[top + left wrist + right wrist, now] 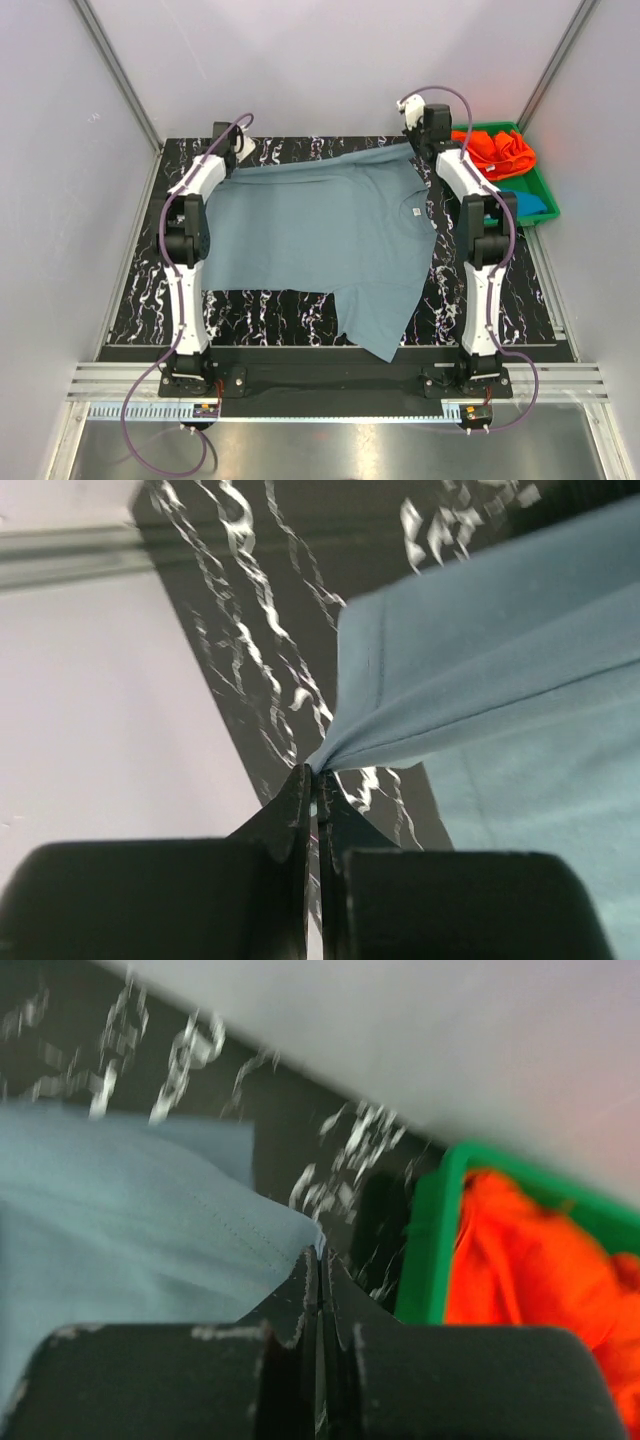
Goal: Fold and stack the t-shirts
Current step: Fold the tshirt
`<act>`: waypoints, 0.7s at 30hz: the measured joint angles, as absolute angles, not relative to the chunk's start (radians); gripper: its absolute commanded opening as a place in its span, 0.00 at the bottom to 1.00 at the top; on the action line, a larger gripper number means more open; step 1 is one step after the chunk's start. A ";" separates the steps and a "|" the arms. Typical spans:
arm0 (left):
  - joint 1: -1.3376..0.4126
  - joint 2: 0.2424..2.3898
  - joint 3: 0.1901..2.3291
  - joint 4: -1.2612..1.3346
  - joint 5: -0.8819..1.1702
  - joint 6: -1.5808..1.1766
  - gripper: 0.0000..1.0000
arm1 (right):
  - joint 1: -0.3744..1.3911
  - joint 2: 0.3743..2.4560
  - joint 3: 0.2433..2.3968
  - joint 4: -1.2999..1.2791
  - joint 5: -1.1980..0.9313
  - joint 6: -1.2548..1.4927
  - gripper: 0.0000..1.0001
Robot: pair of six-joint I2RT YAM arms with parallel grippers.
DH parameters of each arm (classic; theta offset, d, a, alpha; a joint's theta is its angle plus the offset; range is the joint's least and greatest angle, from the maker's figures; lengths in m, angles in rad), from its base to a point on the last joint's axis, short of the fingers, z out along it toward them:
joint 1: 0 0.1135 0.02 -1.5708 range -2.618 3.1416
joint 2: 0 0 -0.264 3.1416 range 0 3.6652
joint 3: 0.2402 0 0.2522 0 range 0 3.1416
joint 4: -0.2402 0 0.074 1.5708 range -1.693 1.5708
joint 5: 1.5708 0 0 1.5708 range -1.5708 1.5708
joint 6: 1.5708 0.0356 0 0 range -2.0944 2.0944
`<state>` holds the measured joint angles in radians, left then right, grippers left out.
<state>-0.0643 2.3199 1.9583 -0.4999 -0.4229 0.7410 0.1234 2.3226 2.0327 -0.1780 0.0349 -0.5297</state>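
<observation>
A dusty grey-blue t-shirt (320,240) lies spread over the black marbled table (260,310), its small white neck label (412,210) toward the right. At the far left corner my left gripper (236,160) is shut on the shirt's edge; the left wrist view shows the cloth (480,660) pinched at the tips of the left gripper (318,780) and lifted taut. At the far right my right gripper (418,145) is shut on the other far corner, and the fabric (130,1220) runs into the tips of the right gripper (322,1257). An orange t-shirt (500,150) and a teal-blue one (527,203) sit in the tray.
A green plastic tray (548,200) stands at the back right, just beside my right gripper; its rim (425,1240) and the orange cloth (520,1260) show close in the right wrist view. Pale walls enclose the table on three sides. One sleeve of the shirt hangs toward the near edge (375,335).
</observation>
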 measured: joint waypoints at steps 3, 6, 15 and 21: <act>-0.064 2.284 1.906 -0.495 -0.418 0.737 0.00 | 0.124 2.243 1.888 -0.181 0.032 -0.529 0.00; -0.064 2.228 1.858 -0.474 -0.412 0.736 0.00 | 0.124 2.148 1.777 -0.179 0.032 -0.526 0.00; -0.064 2.084 1.814 -0.444 -0.397 0.731 0.00 | 0.125 1.890 1.625 -0.121 0.023 -0.522 0.00; -0.064 2.056 1.741 -0.458 -0.389 0.723 0.00 | 0.125 1.853 1.547 -0.114 0.013 -0.515 0.00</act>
<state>-0.0643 2.0560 1.7409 -0.4576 -0.3885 0.7235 0.1249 1.8534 1.5467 -0.1139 0.0128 -0.5148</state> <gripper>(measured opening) 0.024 0.018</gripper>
